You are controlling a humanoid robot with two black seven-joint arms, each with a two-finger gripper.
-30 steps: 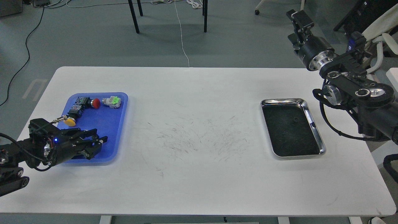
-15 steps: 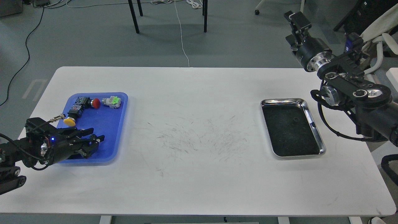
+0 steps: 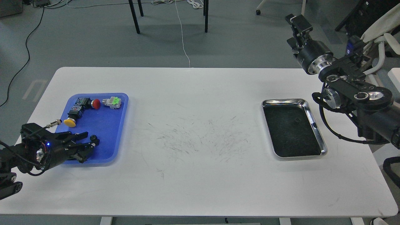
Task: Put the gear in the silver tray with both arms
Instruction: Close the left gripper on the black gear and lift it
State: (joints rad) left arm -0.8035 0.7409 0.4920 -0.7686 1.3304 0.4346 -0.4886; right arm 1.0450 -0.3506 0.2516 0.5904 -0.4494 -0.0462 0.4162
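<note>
The silver tray (image 3: 283, 101) lies on the right of the white table, with a small dark gear (image 3: 296, 120) on its black floor. My left gripper (image 3: 92, 138) hovers low over the near edge of the blue plastic tray (image 3: 122, 125), jaws spread. A small black round part (image 3: 93, 137), possibly another gear, sits on the blue tray between the fingertips; I cannot tell if they touch it. My right gripper (image 3: 296, 22) is raised high beyond the table's far right corner, well above and behind the silver tray. It looks dark, but its two open fingers can be told apart.
The blue tray also holds a red push button (image 3: 96, 103), a green and white switch (image 3: 113, 101), a yellow button (image 3: 69, 122) and a black-and-blue part (image 3: 76, 110). Black chair legs (image 3: 135, 17) and cables stand on the floor beyond the table.
My left gripper has drawn back to the left and toward me along the blue tray, showing the small black part at its tips. My right arm shifted slightly.
</note>
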